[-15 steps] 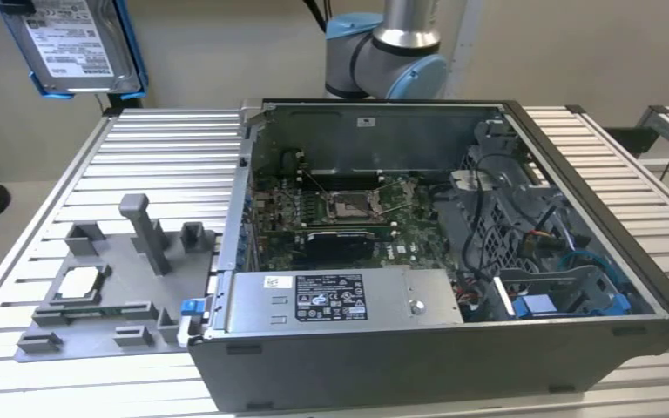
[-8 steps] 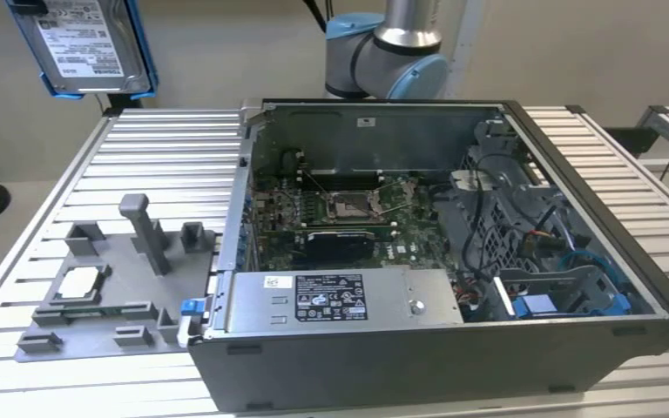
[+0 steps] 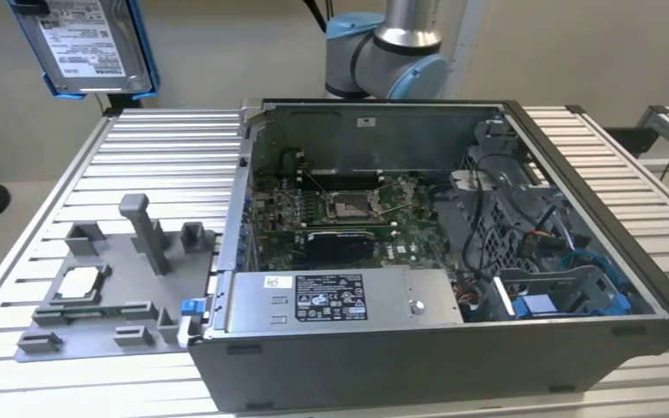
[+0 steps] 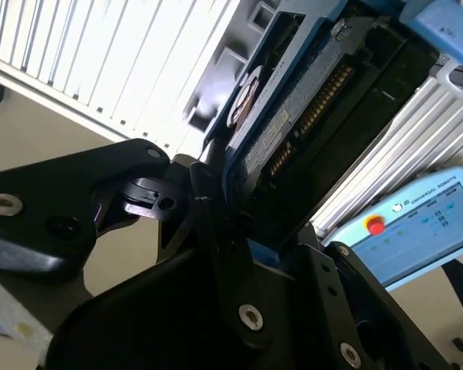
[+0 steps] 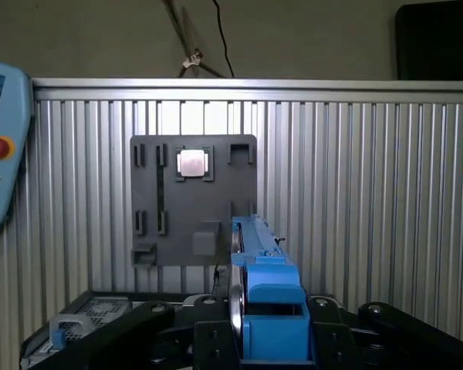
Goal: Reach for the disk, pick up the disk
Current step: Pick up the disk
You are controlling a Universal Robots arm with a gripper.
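Observation:
The disk (image 3: 84,43), silver-grey with a white label and set in a bright blue frame, hangs high in the air at the exterior view's far left, well above the slatted table (image 3: 160,157). The first wrist view shows it edge-on. In the first wrist view the blue frame (image 5: 264,293) stands clamped between my black gripper (image 5: 266,335) fingers. In the second wrist view the disk's underside and connector edge (image 4: 289,116) rise out of the gripper (image 4: 255,231). The gripper is shut on the disk.
An open computer case (image 3: 613,287) takes up the table's middle and right, with a grey labelled power-supply box (image 3: 334,298) at its front. A grey fixture plate (image 3: 91,322) holding a small square chip (image 3: 79,283) lies to the left. A teach pendant (image 4: 417,223) hangs nearby.

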